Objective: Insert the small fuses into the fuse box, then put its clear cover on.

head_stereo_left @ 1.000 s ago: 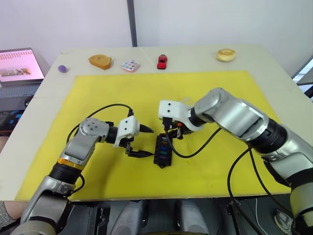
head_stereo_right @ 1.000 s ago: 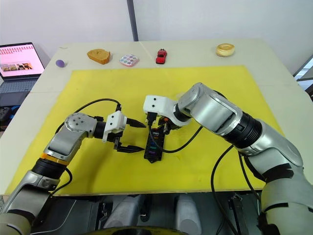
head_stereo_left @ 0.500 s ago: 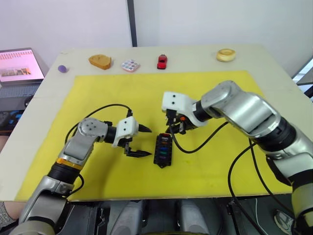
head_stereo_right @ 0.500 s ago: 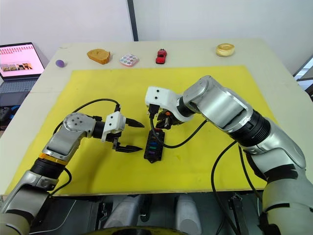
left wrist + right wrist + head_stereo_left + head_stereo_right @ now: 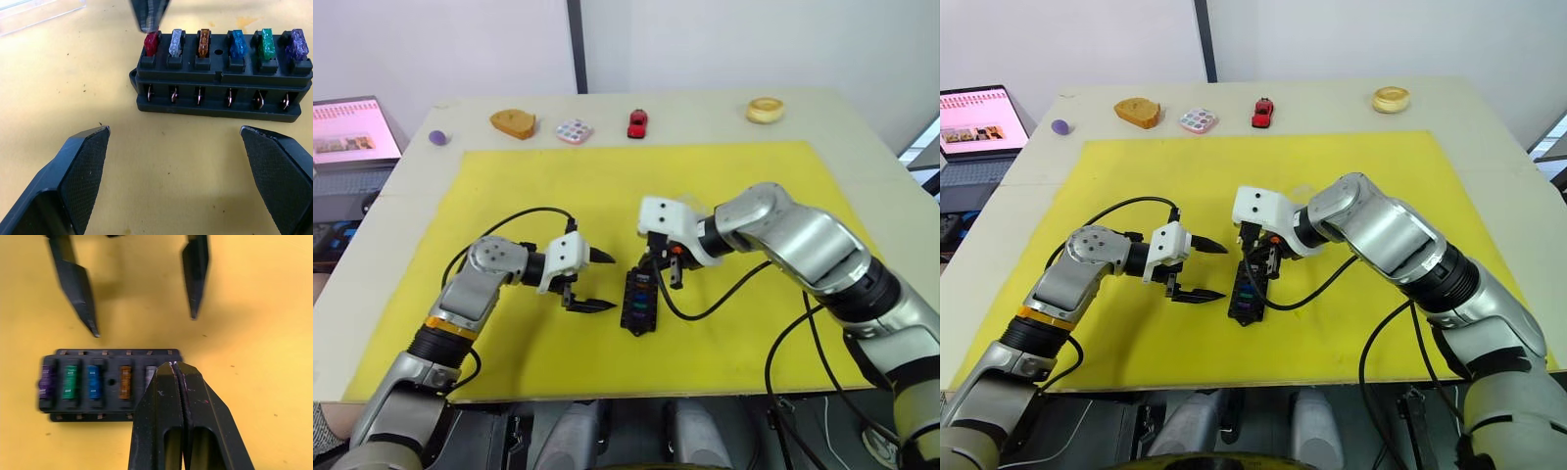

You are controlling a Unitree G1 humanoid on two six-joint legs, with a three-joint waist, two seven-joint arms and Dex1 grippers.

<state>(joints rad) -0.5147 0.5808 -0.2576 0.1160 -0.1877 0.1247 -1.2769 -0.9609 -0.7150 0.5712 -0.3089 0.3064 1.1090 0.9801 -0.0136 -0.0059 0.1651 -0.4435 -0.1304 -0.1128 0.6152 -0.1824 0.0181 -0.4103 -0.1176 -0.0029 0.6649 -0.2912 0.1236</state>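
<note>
The black fuse box [image 5: 638, 302] lies on the yellow mat [image 5: 509, 186], slightly left of its middle. Six small fuses sit in its top row: red [image 5: 151, 43], grey [image 5: 176, 42], amber [image 5: 203, 41], blue [image 5: 237, 44], green [image 5: 265, 42] and purple [image 5: 296, 45]. My right gripper [image 5: 173, 366] is shut with nothing between its fingers, and its tip stands on the red fuse at the box's far end. My left gripper [image 5: 607, 282] is open just left of the box, both fingers [image 5: 83, 161] clear of it. The clear cover [image 5: 39, 10] lies on the mat beyond the box.
Along the table's far edge sit a purple ball [image 5: 437, 137], a piece of bread [image 5: 514, 122], a pastel tile [image 5: 575, 130], a red toy car [image 5: 637, 122] and a round biscuit-coloured ring [image 5: 766, 110]. A laptop [image 5: 352, 127] stands off the table's left side.
My right gripper lifted off the box's far end and has come back down onto the red fuse. The left arm has stayed still.
</note>
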